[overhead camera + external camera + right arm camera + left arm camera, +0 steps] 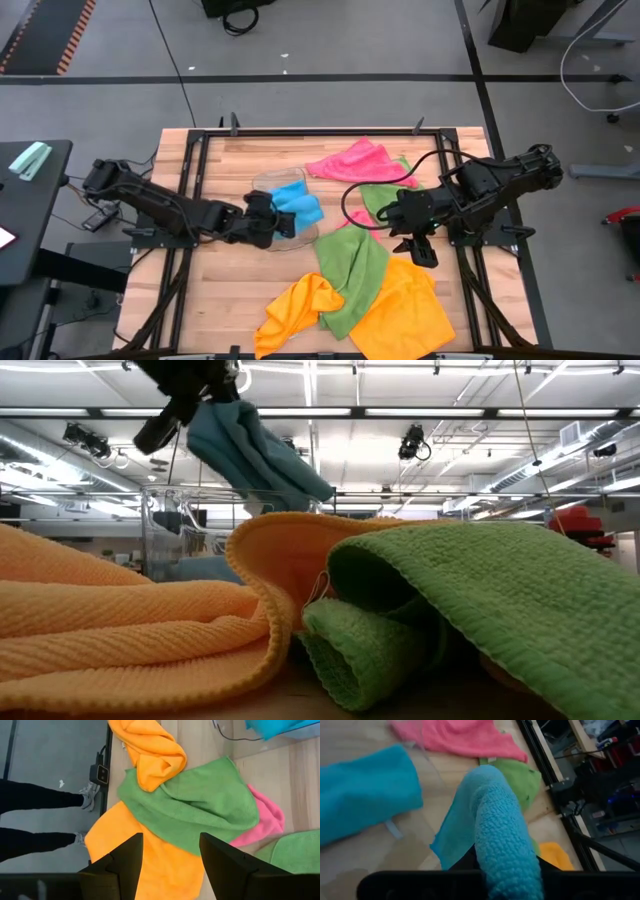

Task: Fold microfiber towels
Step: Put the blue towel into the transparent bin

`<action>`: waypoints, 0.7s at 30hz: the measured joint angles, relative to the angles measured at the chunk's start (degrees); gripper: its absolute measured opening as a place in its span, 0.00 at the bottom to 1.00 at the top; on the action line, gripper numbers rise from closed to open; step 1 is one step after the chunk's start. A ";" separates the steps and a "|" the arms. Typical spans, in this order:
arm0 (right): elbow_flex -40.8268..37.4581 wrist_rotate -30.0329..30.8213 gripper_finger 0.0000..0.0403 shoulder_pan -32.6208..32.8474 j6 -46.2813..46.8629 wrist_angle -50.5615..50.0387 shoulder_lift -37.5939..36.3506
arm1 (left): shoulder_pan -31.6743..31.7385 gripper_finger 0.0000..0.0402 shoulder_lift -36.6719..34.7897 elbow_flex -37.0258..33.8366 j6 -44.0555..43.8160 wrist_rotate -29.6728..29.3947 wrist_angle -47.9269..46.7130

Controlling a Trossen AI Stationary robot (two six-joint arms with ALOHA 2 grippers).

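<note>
A sky-blue towel (298, 205) is held above the middle of the table (215, 300) by the left gripper (272, 218), whose fingers are clamped shut on it; in the low view the cloth (255, 455) is seen hanging from the gripper (190, 395), lifted clear of the table, and in the left wrist view a fold of it (502, 835) is draped close before the camera. A clear plastic tray (285, 240) is seen just under the gripper. The right gripper (412, 243) is held over the right part of the table with its fingers (125, 862) spread apart and nothing between them, above a green towel (352, 270) that is laid across two orange towels (400, 310) and (295, 305). A pink towel (355, 160) is spread at the far edge, with another green towel (385, 195) beside it. A person's legs (35, 820) are visible on the floor beyond the table.
</note>
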 joint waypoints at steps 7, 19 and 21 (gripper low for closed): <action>-0.02 0.45 0.51 -0.02 0.99 0.15 0.00 | -2.19 0.05 -0.34 -6.02 -4.81 0.10 3.12; -0.02 0.43 0.51 0.00 2.97 0.12 0.00 | -1.06 0.05 0.29 -16.07 -5.31 -0.07 18.65; -0.02 0.43 0.51 0.00 3.60 0.12 0.00 | -0.68 0.05 0.27 -16.93 -4.81 -0.09 20.40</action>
